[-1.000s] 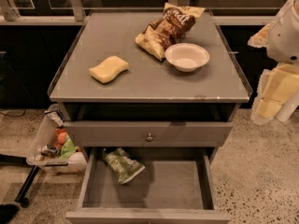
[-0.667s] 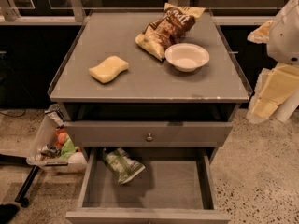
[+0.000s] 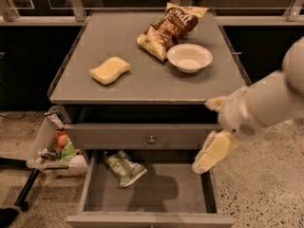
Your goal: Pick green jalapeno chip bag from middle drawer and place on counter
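The green chip bag (image 3: 124,167) lies in the open drawer (image 3: 190,194), lower left of the frame, by its back left corner. The gripper (image 3: 205,134) hangs right of centre, above the drawer's right wall, jaws spread and empty.

The arm (image 3: 270,99) is a thick, smooth tube in off-white plastic, rounded like a shell, running up and to the right of the gripper. Just above the gripper sits a bulging wrist housing (image 3: 235,115) of the same colour, with a small patch of dark vent slots (image 3: 245,128). The gripper (image 3: 213,148) is a paler, yellowish cream block, blurred, hanging over the right wall of the open drawer (image 3: 147,194), below the desk (image 3: 142,84) front.
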`<state>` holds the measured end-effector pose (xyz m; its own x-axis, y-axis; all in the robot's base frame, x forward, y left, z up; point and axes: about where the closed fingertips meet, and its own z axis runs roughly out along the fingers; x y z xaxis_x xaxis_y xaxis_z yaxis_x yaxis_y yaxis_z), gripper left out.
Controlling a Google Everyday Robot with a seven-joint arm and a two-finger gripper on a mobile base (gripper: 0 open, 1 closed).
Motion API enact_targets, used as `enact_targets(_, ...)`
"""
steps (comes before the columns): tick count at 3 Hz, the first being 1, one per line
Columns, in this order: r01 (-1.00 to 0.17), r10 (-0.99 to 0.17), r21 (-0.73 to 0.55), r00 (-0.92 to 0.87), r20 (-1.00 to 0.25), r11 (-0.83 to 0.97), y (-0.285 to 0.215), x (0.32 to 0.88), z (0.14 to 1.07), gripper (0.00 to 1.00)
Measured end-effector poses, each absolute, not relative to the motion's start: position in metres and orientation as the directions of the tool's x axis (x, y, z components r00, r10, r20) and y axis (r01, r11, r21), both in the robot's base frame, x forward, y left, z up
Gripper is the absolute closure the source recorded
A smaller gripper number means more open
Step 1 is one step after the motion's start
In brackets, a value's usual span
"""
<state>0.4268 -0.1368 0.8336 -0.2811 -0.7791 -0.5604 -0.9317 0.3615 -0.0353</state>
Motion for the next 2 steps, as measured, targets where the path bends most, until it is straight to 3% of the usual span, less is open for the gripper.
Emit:
enact_targets(1, -0.924, -0.655, 0.139, -0.354, -0.667, 0.357, -0.073, 0.434, 0.758, 0.0)
enact_targets(2, -0.908, -0.612, 0.134, -0.37, -0.699, 0.397, -0.069, 0.454, 0.744, 0.0)
